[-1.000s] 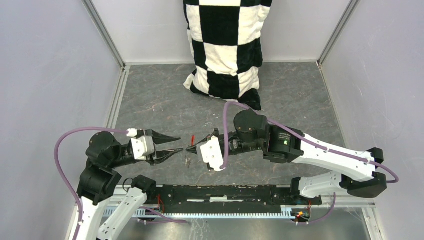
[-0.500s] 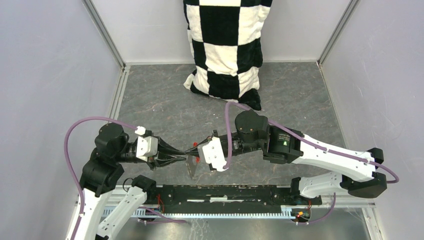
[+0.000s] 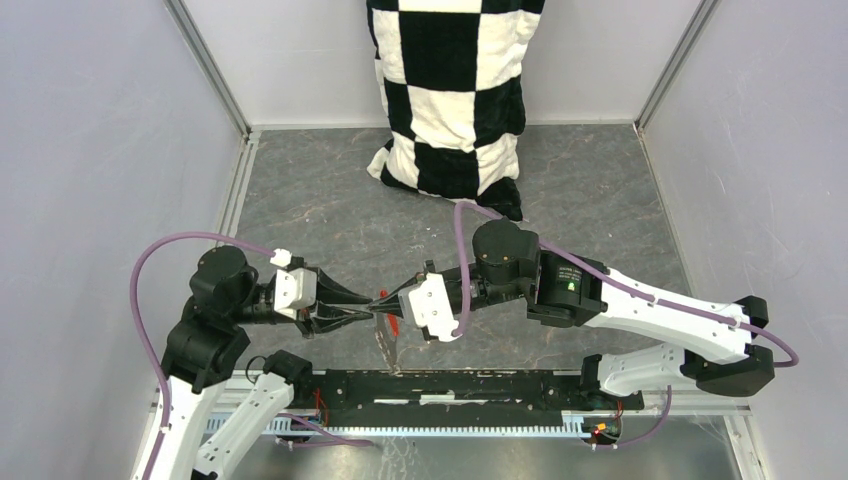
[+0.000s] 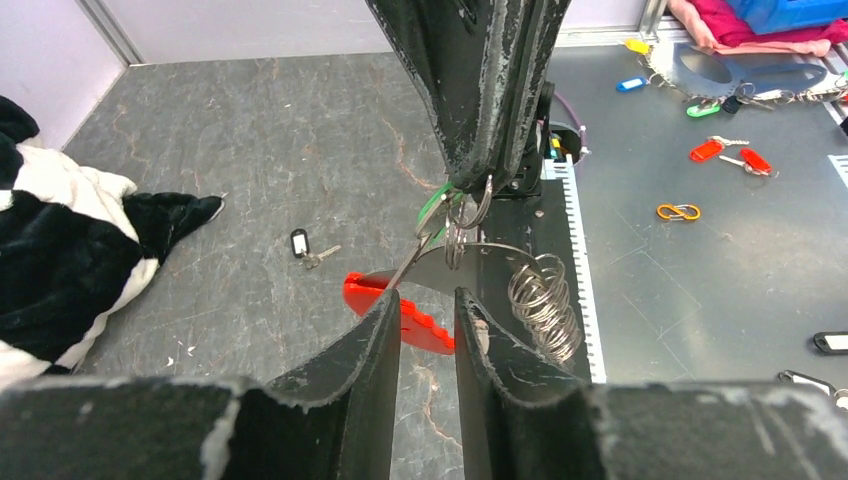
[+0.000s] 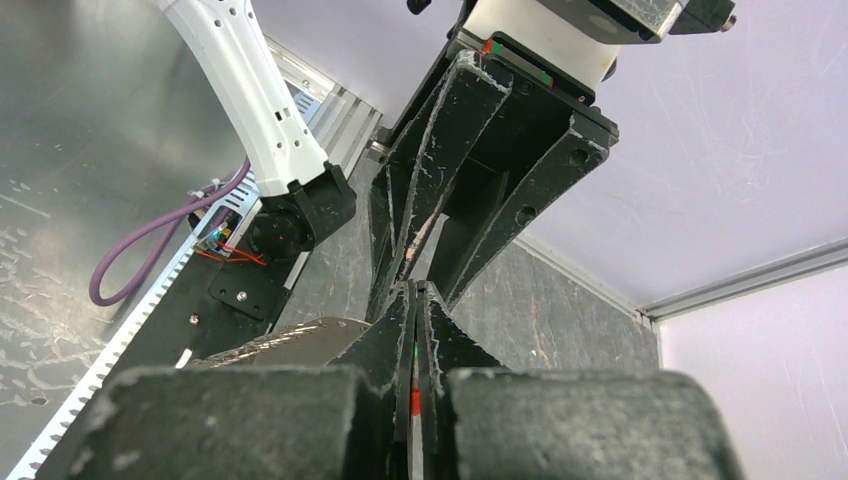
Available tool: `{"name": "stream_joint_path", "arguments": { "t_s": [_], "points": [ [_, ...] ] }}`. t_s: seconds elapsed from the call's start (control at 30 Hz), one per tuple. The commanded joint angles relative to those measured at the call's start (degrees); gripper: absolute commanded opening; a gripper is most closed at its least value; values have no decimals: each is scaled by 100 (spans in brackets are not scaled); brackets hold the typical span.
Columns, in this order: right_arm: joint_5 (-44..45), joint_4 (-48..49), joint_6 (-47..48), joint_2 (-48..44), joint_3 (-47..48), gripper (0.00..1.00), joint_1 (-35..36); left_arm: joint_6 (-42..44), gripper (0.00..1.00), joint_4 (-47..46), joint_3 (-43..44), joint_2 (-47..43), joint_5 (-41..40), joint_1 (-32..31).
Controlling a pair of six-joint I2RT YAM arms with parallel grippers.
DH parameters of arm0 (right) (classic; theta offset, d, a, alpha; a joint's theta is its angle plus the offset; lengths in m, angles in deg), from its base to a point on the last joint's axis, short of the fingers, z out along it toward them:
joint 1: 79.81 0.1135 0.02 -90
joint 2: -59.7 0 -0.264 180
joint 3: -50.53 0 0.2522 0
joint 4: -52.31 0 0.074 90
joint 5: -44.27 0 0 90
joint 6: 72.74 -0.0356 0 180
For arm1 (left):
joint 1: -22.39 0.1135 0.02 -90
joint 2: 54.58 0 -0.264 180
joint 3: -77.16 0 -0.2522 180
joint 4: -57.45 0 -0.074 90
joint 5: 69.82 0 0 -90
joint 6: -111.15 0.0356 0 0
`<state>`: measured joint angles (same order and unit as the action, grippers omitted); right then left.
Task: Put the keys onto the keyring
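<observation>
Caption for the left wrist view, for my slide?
Right gripper holds the keyring just ahead of the open left gripper; a black-tagged key lies on the table.

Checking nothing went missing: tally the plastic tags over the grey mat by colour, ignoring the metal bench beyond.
Red tag: 1
Green tag: 1
Black tag: 1
Total: 3

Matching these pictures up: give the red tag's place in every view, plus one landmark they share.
Top external: red tag at centre, just above the rail.
Left wrist: just below centre, partly hidden.
Right wrist: only a red sliver, bottom centre, inside the shut right hand.
Shared landmark: the black rail.
</observation>
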<state>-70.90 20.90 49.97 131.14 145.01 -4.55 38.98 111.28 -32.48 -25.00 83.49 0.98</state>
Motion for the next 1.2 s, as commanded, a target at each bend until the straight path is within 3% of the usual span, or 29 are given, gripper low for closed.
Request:
{"name": "stream_joint_path", "arguments": {
  "t_s": [0.0,0.27,0.57,0.87,1.0,1.17],
  "points": [
    [-175,376,-78,-159,22,0,-23,-335,34,-284,-26,-38,15,-8],
    [-241,385,-97,-122,39,0,-22,-528,33,-443,-17,-67,168,-6],
    [-289,420,-123,-96,38,0,-27,-576,22,-513,-25,-76,207,-7],
    [-318,416,-117,-59,50,0,-34,-700,19,-649,-50,-126,330,-10],
    [-291,412,-119,-58,48,0,-41,8,22,-136,20,-184,852,-12],
    [-322,416,-133,-49,83,0,-39,1005,25,662,158,-207,957,-6]
  ]
}}
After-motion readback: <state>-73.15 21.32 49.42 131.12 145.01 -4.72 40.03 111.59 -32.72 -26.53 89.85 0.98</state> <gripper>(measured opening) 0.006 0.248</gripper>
